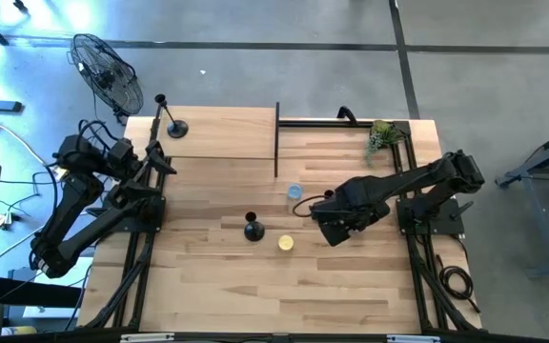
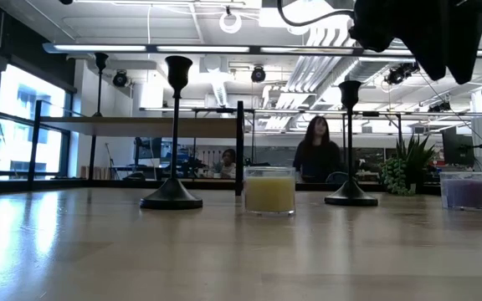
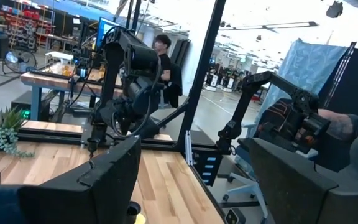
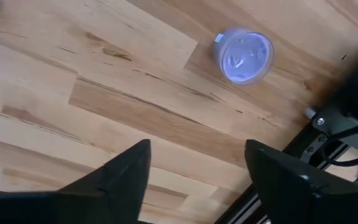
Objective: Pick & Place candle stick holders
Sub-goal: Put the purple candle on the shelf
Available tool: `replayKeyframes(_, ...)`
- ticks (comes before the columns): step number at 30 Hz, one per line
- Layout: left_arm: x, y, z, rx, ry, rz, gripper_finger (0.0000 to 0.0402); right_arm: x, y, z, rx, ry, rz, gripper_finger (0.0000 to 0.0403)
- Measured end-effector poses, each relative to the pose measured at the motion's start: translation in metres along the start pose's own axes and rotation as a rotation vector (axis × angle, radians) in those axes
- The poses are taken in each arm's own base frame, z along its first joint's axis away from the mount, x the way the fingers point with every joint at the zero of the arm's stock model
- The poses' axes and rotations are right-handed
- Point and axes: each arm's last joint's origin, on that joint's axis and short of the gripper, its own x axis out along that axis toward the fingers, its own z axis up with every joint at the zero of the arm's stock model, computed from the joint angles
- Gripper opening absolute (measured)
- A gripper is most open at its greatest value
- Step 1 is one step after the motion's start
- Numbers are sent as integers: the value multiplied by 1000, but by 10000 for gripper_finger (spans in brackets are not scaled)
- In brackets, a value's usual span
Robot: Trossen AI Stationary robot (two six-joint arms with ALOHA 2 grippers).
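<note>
The right pincer hangs over mid-tabletop, jaws parted and empty, with bare wood and a lilac candle below it. Beside it stands one holder, stem straight up, next to a yellow candle. Another holder stands upright at the far left corner. The left pincer waits at the left edge, jaws wide, empty.

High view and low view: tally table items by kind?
Slim black candle stick holders: 3
Glass jar candles: 3, a yellow candle, a blue candle and a pale purple candle
Small green plant: 1
Total: 7
</note>
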Motion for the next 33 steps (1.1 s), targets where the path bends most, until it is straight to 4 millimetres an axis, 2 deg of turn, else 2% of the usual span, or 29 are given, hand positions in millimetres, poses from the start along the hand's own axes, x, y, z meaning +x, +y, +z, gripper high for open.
replayKeyframes(5, 0, 1, -2, -32, 11, 6, 295, 0, 1, 0, -16, 16, 11, 330)
replayKeyframes(8, 0, 2, -3, -40, 12, 8, 295, 1, 1, 0, -18, -12, 4, 350)
replayKeyframes(13, 0, 1, -3, -40, 16, 1, 295, 1, 3, -2, -57, -87, 0, 354)
replayKeyframes(22, 0, 1, -3, -47, 18, -1, 295, 3, 7, -5, -49, -123, 12, 353)
replayKeyframes(28, 0, 1, -3, -48, 19, -2, 295, 31, -3, -3, -55, -73, -93, 351)
replayKeyframes(33, 0, 1, -3, -46, 18, -1, 295, 58, -7, -1, -86, -39, -99, 351)
